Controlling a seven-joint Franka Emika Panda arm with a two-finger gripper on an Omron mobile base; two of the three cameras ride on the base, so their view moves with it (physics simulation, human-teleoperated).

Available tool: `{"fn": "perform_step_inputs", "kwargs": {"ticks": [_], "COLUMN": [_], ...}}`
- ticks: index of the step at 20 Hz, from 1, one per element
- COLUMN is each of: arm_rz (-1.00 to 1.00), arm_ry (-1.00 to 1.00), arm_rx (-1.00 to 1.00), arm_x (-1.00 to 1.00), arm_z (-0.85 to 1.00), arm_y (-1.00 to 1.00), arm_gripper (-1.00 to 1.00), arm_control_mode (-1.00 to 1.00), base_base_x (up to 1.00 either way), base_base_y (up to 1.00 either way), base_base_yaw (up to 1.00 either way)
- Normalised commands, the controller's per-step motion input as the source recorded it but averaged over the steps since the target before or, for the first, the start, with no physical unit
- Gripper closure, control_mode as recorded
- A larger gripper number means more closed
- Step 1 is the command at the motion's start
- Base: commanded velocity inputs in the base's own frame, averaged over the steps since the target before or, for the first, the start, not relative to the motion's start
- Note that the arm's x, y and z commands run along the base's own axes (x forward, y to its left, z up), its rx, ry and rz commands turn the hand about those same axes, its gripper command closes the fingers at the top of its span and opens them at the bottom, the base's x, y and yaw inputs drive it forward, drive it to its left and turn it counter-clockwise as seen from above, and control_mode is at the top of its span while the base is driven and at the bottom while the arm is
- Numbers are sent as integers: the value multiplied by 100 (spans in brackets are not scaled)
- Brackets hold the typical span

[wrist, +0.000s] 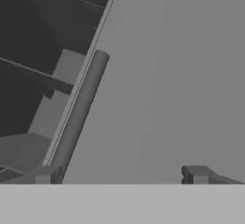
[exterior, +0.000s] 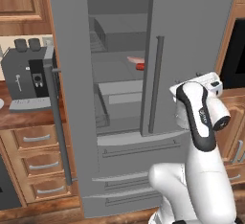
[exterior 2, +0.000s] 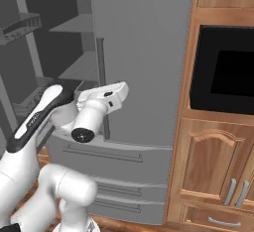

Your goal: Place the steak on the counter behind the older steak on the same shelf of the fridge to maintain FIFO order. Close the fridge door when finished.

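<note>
One door of the fridge (exterior: pixel 191 36) stands open at frame left; closing it is judged next. The gripper (wrist: pixel 119 175) is spread empty.

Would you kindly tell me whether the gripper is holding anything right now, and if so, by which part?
Nothing is held. The gripper faces the closed fridge door with its jaws open and empty, beside the door's bar handle.

Steak (exterior: pixel 135 60) on open fridge (exterior: pixel 191 36) shelf
</note>
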Motion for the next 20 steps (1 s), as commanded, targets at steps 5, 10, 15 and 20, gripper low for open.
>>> {"fn": "perform_step_inputs", "kwargs": {"ticks": [5,10,15,20], "arm_rz": [-2,-4,-3,-4], "arm_ry": [0,0,4,16], "arm_rx": [-26,-29,-31,-33], "arm_x": [-100,-100,-100,-100], "arm_z": [100,100,94,35], "arm_y": [4,16,43,72], "arm_gripper": [-100,-100,-100,-100], "arm_control_mode": [-100,-100,-100,-100], "base_base_x": [0,0,0,0], "base_base_y": [0,0,0,0], "base_base_yaw": [0,0,0,0]}}
